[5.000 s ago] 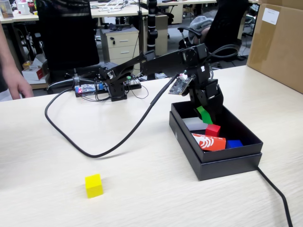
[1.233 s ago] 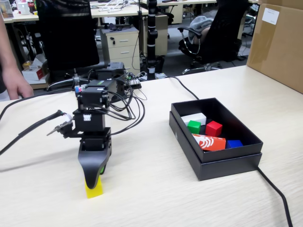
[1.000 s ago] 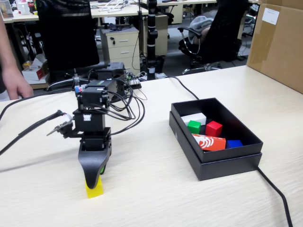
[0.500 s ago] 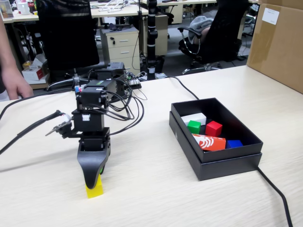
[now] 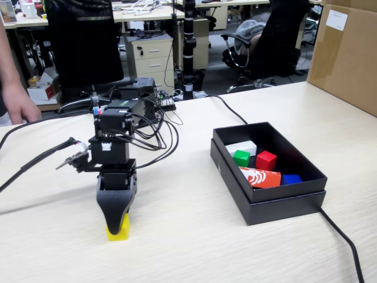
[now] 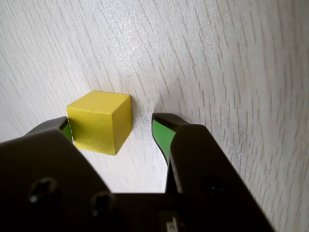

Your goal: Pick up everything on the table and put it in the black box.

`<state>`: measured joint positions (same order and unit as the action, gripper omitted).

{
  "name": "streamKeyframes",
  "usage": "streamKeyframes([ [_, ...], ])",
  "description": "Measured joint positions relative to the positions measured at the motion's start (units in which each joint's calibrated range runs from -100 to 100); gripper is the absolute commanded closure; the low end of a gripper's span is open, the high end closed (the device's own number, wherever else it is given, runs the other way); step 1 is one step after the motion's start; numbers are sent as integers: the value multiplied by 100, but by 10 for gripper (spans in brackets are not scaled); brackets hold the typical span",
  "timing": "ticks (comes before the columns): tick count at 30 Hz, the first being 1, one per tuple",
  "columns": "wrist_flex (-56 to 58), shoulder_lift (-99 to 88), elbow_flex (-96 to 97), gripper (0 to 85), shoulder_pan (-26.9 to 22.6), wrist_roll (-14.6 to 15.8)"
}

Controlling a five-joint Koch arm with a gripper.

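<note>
A yellow cube (image 6: 100, 121) rests on the beige table (image 5: 188, 236); in the fixed view the yellow cube (image 5: 119, 229) shows partly behind the black gripper (image 5: 116, 223). In the wrist view my gripper (image 6: 113, 126) is open and straddles the cube: the left green-lined jaw touches the cube's side, while the right jaw stands apart with a gap. The black box (image 5: 312, 203) lies to the right in the fixed view and holds a green cube (image 5: 241, 157) and a red cube (image 5: 266, 160).
Inside the box also lie a white block (image 5: 242, 147), a red-orange packet (image 5: 260, 177) and something blue (image 5: 291, 178). A brown cardboard box (image 5: 346, 53) stands at the far right. Cables (image 5: 35, 165) trail left; a black cable (image 5: 344, 242) runs from the box's near right.
Five seconds ago the arm hung over the black box with the green cube. Since about a second ago the gripper has hardly moved around the yellow cube.
</note>
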<state>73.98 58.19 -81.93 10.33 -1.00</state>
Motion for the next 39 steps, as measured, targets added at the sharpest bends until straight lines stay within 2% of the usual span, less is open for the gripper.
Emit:
streamKeyframes([
  [2,0,0,0,504,0,0],
  [5,0,0,0,568,0,0],
  [12,0,0,0,575,-15,0],
  [16,0,0,0,613,-24,0],
  [19,0,0,-9,717,-24,0],
  [33,0,65,-256,717,-63,10],
  [39,286,-621,-256,717,-376,147],
])
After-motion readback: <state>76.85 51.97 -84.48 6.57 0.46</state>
